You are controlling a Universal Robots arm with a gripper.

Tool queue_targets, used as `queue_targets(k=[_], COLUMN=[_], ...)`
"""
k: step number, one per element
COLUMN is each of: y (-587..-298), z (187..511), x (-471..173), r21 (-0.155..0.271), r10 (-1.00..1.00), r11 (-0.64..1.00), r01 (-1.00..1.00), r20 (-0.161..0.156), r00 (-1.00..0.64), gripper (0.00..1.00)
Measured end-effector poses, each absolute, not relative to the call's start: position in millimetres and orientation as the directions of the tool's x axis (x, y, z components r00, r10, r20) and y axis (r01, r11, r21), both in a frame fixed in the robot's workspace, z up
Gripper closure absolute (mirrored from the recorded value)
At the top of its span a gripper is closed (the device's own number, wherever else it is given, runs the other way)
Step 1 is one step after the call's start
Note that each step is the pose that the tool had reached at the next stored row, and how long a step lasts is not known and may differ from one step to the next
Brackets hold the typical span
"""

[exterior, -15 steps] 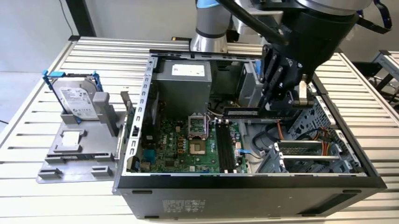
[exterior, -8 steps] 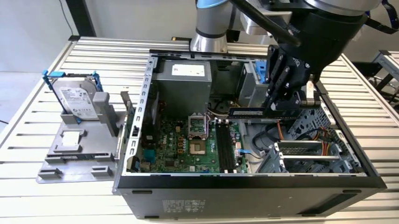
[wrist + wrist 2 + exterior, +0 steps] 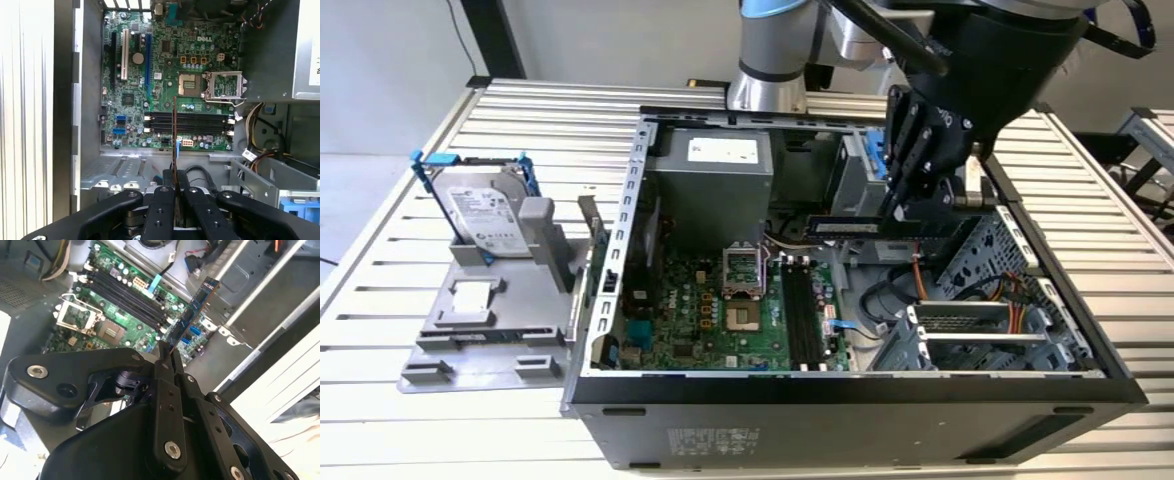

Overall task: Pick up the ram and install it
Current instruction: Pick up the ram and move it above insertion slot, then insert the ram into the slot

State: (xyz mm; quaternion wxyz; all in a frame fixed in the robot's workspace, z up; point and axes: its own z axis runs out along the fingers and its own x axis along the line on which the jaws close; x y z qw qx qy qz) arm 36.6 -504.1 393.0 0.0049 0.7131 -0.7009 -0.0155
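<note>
The ram [image 3: 845,226] is a slim dark stick, held level above the open computer case [image 3: 854,385], over the drive cage side. My gripper [image 3: 907,212] is shut on it near its middle. In the second wrist view the ram [image 3: 195,310] sticks out from the fingertips [image 3: 176,360] towards the motherboard. Seen edge-on in the first wrist view, the ram [image 3: 174,135] is a thin line rising from the gripper [image 3: 175,180]. The black memory slots [image 3: 803,315] [image 3: 190,122] [image 3: 125,292] lie below, apart from the stick.
A silver hard drive in a blue bracket [image 3: 483,208] stands on a grey holder [image 3: 480,340] at the exterior view's left. Inside the case are the CPU socket [image 3: 192,85], the power supply [image 3: 714,175], cables and a metal drive cage [image 3: 981,330].
</note>
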Motion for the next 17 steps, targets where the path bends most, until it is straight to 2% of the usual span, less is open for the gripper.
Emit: queue_targets(k=[12, 17], y=[-453, -450], z=[393, 393], x=[37, 37], r21=[0.029, 0.029], r10=[-1.0, -0.998], r11=[-0.017, -0.054], r01=[-0.999, -0.998], r20=[-0.015, -0.015], r00=[0.017, 0.054], gripper=[1.0, 1.0])
